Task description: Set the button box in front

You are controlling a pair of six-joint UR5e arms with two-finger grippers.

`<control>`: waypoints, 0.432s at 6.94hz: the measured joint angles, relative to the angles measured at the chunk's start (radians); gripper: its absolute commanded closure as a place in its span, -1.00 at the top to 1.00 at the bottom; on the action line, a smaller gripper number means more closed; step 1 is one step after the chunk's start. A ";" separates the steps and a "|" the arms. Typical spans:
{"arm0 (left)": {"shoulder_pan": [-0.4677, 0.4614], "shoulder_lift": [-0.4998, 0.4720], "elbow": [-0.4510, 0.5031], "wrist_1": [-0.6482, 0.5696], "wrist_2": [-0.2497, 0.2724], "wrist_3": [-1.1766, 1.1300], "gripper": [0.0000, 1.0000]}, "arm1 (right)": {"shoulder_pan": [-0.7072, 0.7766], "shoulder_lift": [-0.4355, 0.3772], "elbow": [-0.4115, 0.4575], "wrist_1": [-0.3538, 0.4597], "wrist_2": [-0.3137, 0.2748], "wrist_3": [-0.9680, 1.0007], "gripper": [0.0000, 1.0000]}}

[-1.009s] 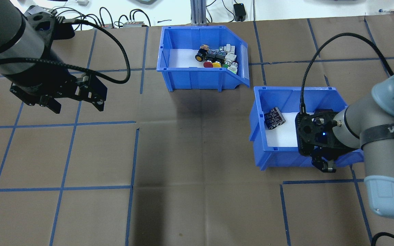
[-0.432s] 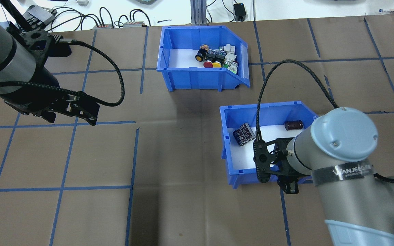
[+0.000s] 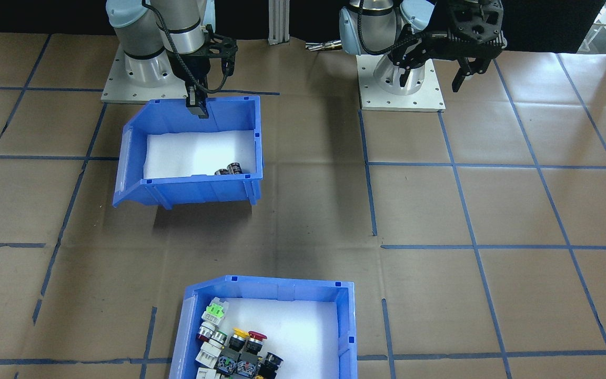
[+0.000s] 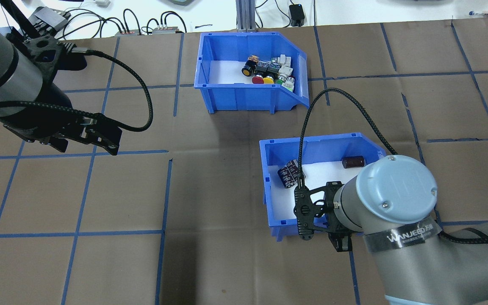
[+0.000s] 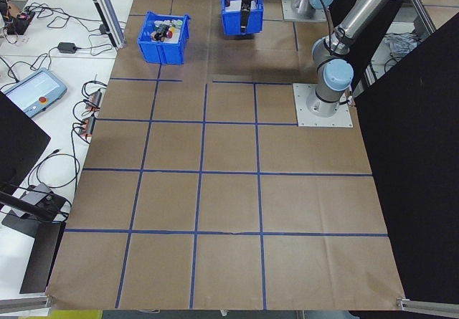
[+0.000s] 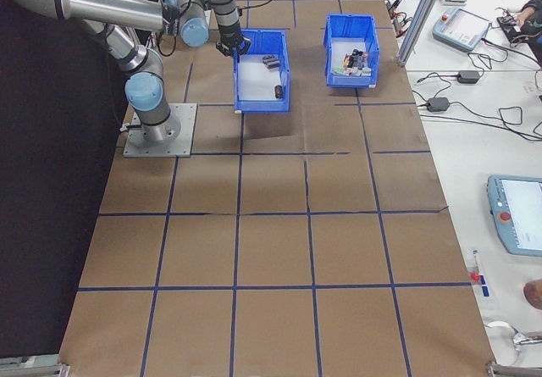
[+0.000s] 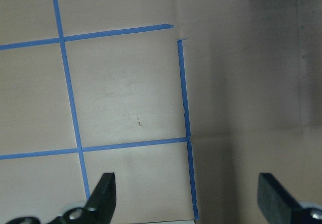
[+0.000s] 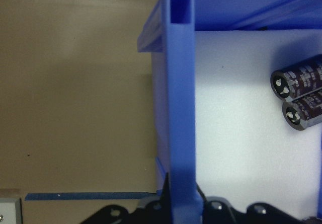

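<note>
The button box [image 4: 244, 91], a blue bin with coloured push-buttons [image 4: 269, 72] at its right end, sits at the table's far centre; it also shows low in the front-facing view [image 3: 347, 326]. My right gripper [image 4: 339, 238] is shut on the near wall of the other blue bin [image 4: 269, 186], which holds black cylinders [image 4: 288, 174]. In the right wrist view that wall [image 8: 181, 108] runs between the jaws. The bin seems raised, with a shadow beneath it. My left gripper [image 4: 86, 148] hangs open and empty over bare paper [image 7: 131, 98], far left of both bins.
Blue tape lines grid the brown paper. Cables and small devices [image 4: 142, 25] lie beyond the far edge, beside an aluminium post [image 4: 244, 15]. The arm bases [image 3: 400, 79] stand on the robot's side.
My right arm has carried the cylinder bin leftward and toward the robot. My left gripper drew back a little to the left and has since held still.
</note>
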 measured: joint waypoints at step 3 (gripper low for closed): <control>-0.002 -0.034 0.021 0.000 0.016 -0.001 1.00 | 0.103 0.097 -0.004 -0.119 -0.020 0.103 -0.99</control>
